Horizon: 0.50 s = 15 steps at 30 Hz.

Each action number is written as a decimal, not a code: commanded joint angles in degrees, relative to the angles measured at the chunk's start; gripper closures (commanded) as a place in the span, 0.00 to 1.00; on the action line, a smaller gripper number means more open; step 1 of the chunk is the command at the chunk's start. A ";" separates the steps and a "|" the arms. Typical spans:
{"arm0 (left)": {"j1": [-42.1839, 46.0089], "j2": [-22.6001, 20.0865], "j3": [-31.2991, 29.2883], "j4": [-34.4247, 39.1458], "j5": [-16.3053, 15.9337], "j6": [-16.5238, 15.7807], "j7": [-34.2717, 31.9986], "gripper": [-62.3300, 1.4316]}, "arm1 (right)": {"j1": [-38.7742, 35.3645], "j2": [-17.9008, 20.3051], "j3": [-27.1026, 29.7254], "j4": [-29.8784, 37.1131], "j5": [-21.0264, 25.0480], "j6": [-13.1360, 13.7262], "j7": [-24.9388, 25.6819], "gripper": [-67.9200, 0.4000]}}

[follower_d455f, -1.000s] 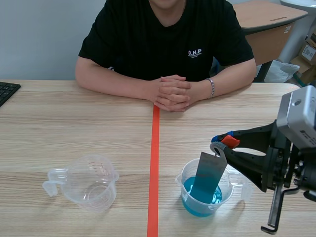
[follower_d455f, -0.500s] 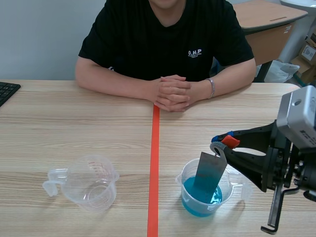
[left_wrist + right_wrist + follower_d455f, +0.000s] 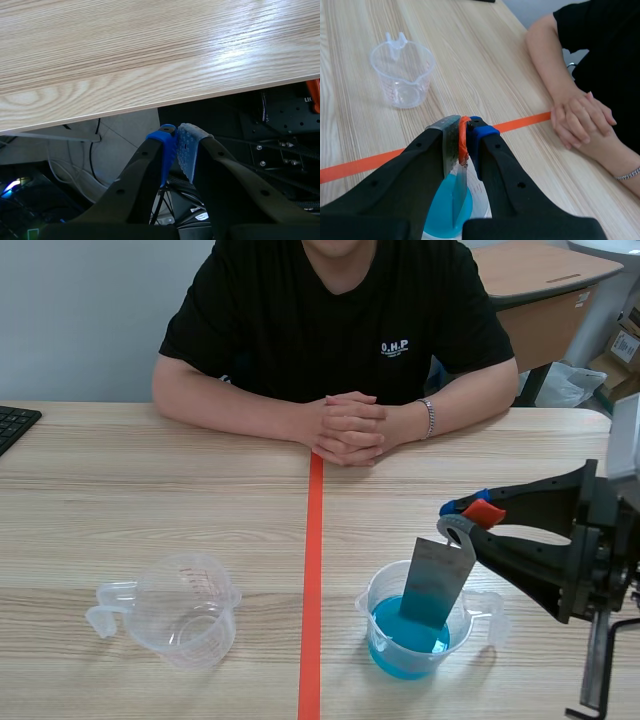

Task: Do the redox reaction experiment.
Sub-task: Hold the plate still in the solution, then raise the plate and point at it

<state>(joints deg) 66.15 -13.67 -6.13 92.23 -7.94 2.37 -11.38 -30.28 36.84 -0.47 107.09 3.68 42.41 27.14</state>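
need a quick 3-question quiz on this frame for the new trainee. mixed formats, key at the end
1. True or false: the left gripper is shut on the metal plate.
2. In the scene view, on which side of the orange-red tape line is the cup with blue liquid? A) left B) right C) both sides
3. Fill in: the person's hands are ____ together on the table.
Key: 1 false, the right gripper grips it; 2 B; 3 clasped.
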 commanded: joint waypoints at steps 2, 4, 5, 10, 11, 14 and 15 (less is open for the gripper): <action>0.35 -0.35 0.11 0.66 -0.15 -0.13 -0.59 0.90 | -1.16 0.76 2.05 3.28 1.31 0.31 1.11 0.97; 0.35 -0.35 0.11 0.66 -0.15 -0.13 -0.59 0.90 | -2.32 0.76 3.50 5.09 1.90 0.31 1.11 0.97; 0.35 -0.37 0.11 0.66 -0.15 -0.13 -0.59 0.90 | -2.86 0.76 4.31 5.92 2.19 0.31 1.09 0.97; 0.35 -0.70 0.11 0.66 -0.13 -0.15 0.26 0.90 | -5.86 0.79 8.17 10.12 3.41 0.31 1.05 0.97; 0.35 -0.81 0.11 0.66 -0.13 -0.13 0.76 0.90 | -6.38 0.79 8.87 10.97 3.41 0.31 1.07 0.97; 0.35 -0.81 0.11 0.66 -0.13 -0.15 0.90 0.90 | -8.15 0.79 10.64 13.42 3.93 0.31 0.85 0.97; 0.35 -0.81 0.11 0.66 -0.13 -0.15 0.90 0.90 | -8.76 0.79 11.19 14.16 4.24 0.31 0.81 0.97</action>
<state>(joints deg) 66.15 -14.48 -6.13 92.23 -7.94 2.33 -9.67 -38.89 36.86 10.31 120.31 6.87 42.39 26.98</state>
